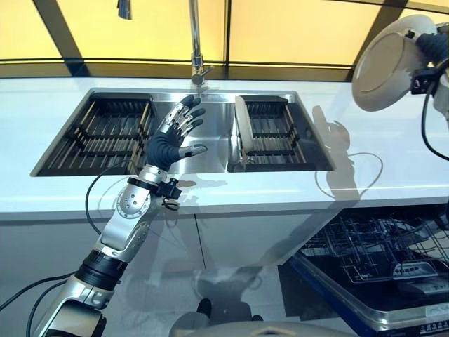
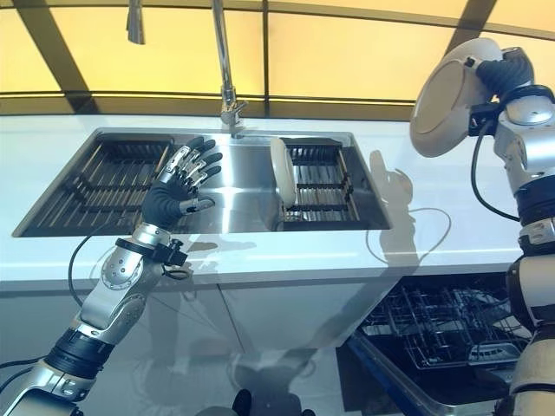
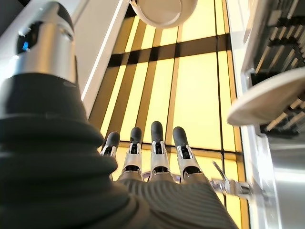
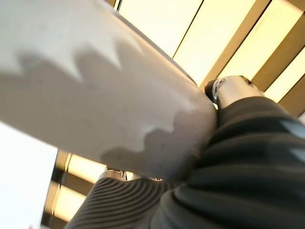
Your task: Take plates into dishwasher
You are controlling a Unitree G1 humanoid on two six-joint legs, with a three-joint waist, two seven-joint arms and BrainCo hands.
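Fingers of the right hand (image 2: 503,74) clutched a round white plate (image 2: 447,95) high above the counter right of the sink; left hand (image 2: 178,186) hovered spread.

I note brushed, shiny steel sink (image 1: 210,151), glossy white tabletop (image 1: 365,189), smooth matt off-white plate (image 2: 447,100), dark wire dishwasher rack (image 1: 382,249).
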